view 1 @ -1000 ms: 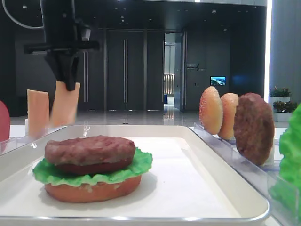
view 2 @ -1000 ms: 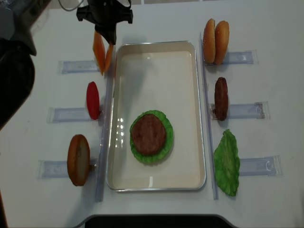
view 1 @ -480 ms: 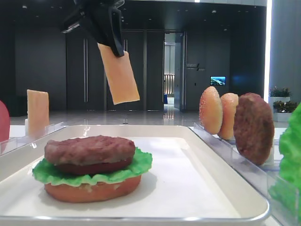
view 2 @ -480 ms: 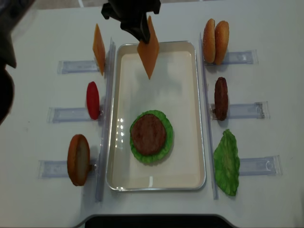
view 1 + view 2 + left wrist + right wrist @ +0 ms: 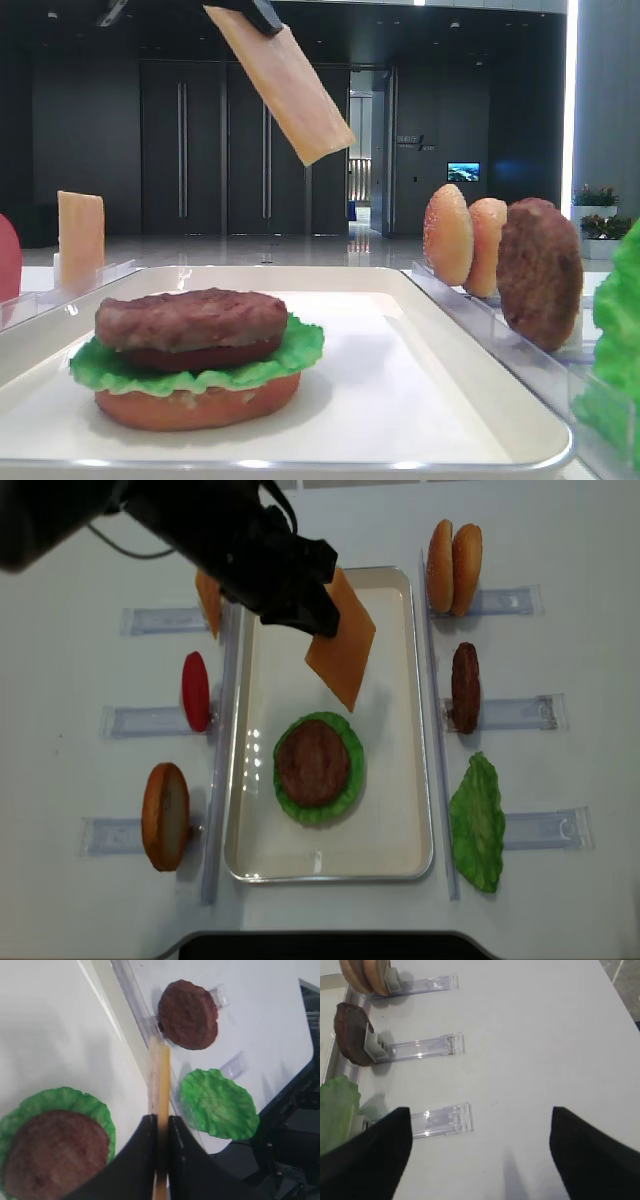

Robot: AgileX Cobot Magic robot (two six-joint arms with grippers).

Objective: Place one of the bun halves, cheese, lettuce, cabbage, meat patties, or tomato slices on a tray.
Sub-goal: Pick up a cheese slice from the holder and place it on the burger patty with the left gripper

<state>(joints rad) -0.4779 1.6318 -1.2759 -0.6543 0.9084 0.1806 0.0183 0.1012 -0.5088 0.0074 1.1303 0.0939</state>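
My left gripper is shut on a pale orange cheese slice, which hangs tilted in the air over the far half of the white tray. In the left wrist view the cheese runs edge-on between the pressed fingers of the left gripper. On the tray sits a stack of bun half, lettuce and meat patty. Off to the right, my right gripper is open over bare table, with nothing between its fingers.
Left of the tray stand a second cheese slice, a tomato slice and a bun half in clear holders. On the right are two bun halves, a meat patty and a lettuce leaf.
The left gripper lifted one cheese slice out of the far left holder and carried it right and nearer, over the tray. The slice now leans further from upright.
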